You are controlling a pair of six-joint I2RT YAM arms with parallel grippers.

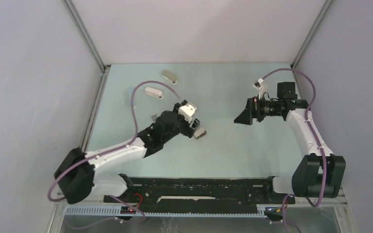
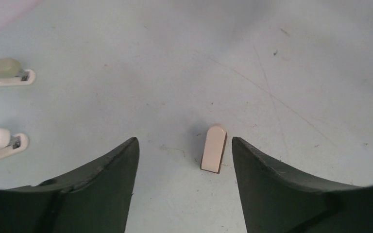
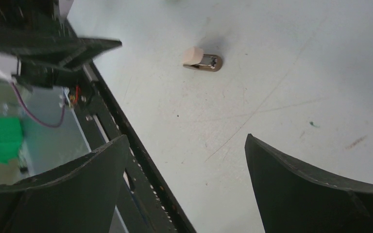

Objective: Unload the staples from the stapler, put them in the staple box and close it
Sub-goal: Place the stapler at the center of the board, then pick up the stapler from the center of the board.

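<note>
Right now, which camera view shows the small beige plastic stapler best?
Left wrist: the small beige plastic stapler lies close and whole. Top view shows it tiny; right wrist shows it distant, side-on.

The small beige plastic stapler (image 2: 214, 148) lies flat on the table under the left gripper (image 2: 184, 141), in the gap between its spread fingers. It is much nearer the right-hand finger (image 2: 272, 184), just beside that finger's tip. As far as the wrist view shows, it touches neither finger. Its long axis runs almost straight away from the hand, leaning slightly. The rounded end points away, and the squared, darker end is nearest the palm. From the right gripper (image 3: 187, 138) it is well ahead, beyond the fingertips. From there a shiny metal part shows along its lower side. The staples cannot be made out.
</note>
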